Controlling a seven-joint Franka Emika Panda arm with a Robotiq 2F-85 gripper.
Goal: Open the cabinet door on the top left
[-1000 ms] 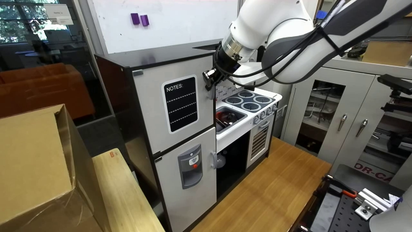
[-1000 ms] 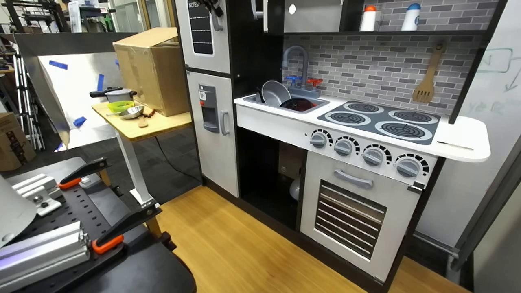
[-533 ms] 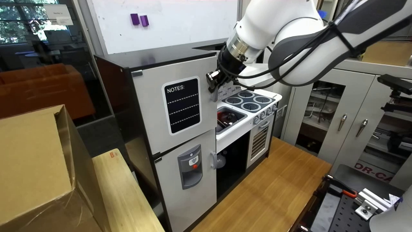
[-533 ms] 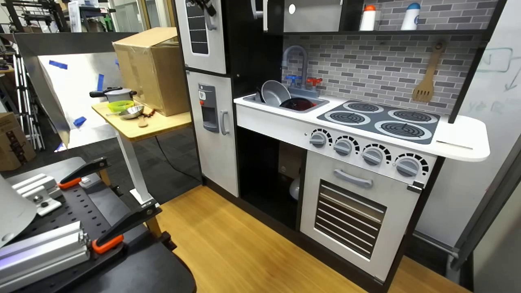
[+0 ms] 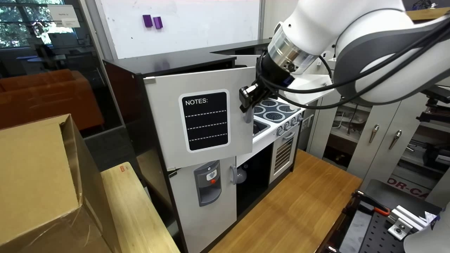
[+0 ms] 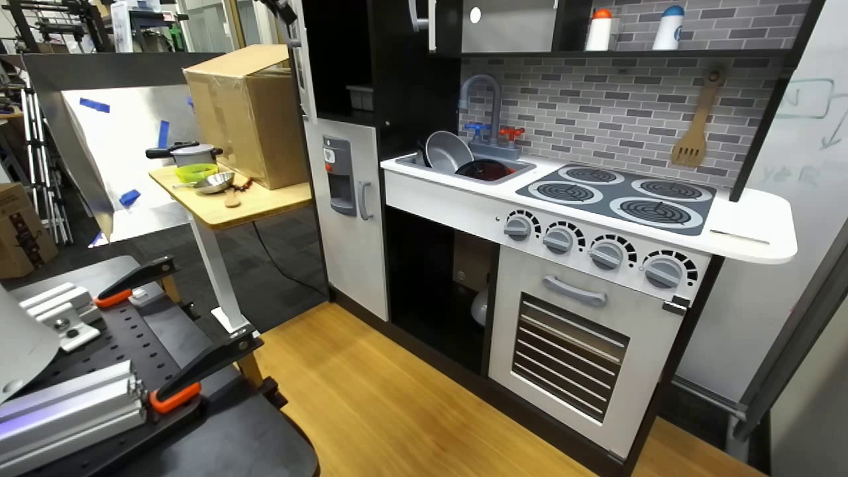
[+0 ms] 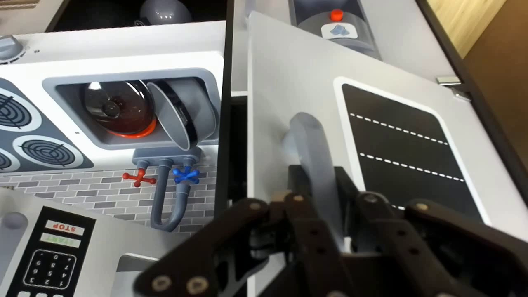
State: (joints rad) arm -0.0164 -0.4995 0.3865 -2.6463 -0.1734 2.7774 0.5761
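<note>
The cabinet door (image 5: 204,119) hangs above the lower door (image 5: 207,219) — pan (image 6: 450,151) in sink (image 7: 72,101) alongside.

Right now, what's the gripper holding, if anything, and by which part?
The gripper holds the white NOTES door by its grey handle, clamped above the handle's lower end.

The cabinet door (image 5: 239,130) reads "NOTES:" on its black panel (image 5: 205,119); a control panel (image 7: 51,251), seen upside down, bears "STOP", "START", 0–9; red letters (image 5: 407,187) inside a grey cabinet (image 5: 386,116) seem to read "OR-CA".
</note>
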